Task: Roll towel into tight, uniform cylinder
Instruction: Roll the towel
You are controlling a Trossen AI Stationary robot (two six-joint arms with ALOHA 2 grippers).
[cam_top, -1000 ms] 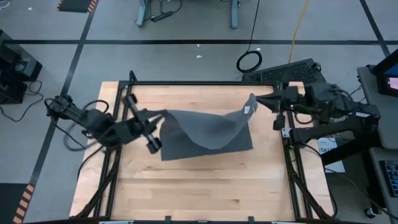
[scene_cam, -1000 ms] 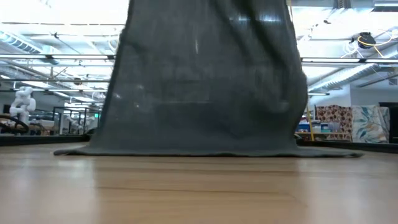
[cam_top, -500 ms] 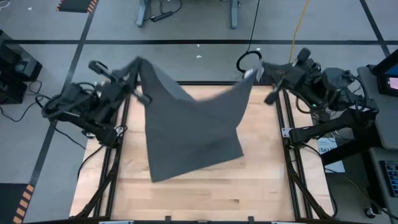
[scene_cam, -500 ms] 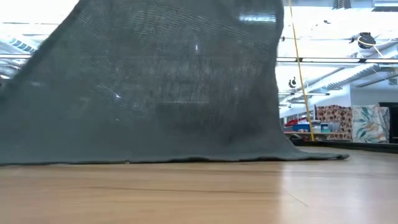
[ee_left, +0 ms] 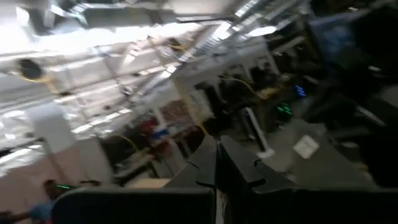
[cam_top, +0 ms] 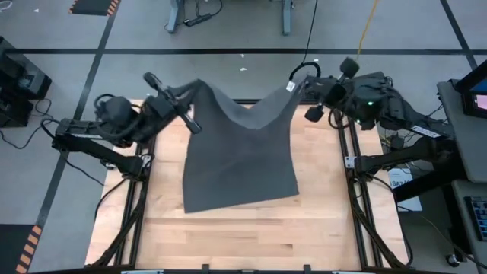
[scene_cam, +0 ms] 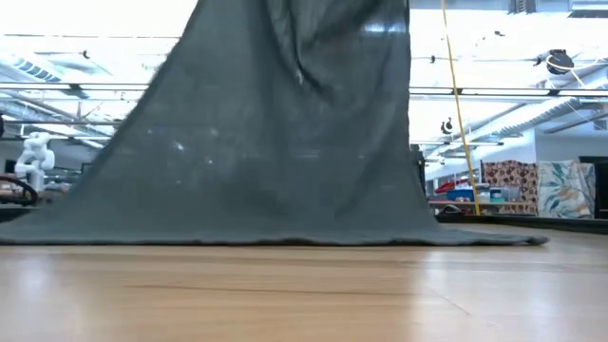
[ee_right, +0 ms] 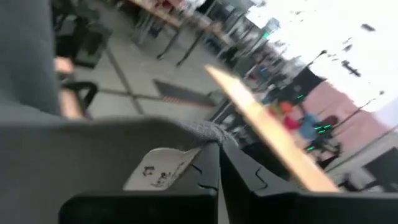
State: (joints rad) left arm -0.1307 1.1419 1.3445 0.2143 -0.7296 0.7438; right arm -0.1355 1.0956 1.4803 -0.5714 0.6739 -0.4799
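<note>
Since the earlier frames, the towel (cam_top: 240,156) had been lifted by its two far corners and carried back over the far edge of the table (cam_top: 251,236), so that the cloth was spread wider and its near edge had been drawn a little closer to the front. In the overhead view the left gripper (cam_top: 185,95) was seen pressed shut on the far left corner, and the right gripper (cam_top: 298,87) was pinched shut on the far right corner, just beside the white tag (cam_top: 290,86). The towel hung from both pinches, sagging between them, with its lower edge trailing flat on the wood. Its long axis appeared to run from the grippers toward the front. Each arm was equally near its own corner.
</note>
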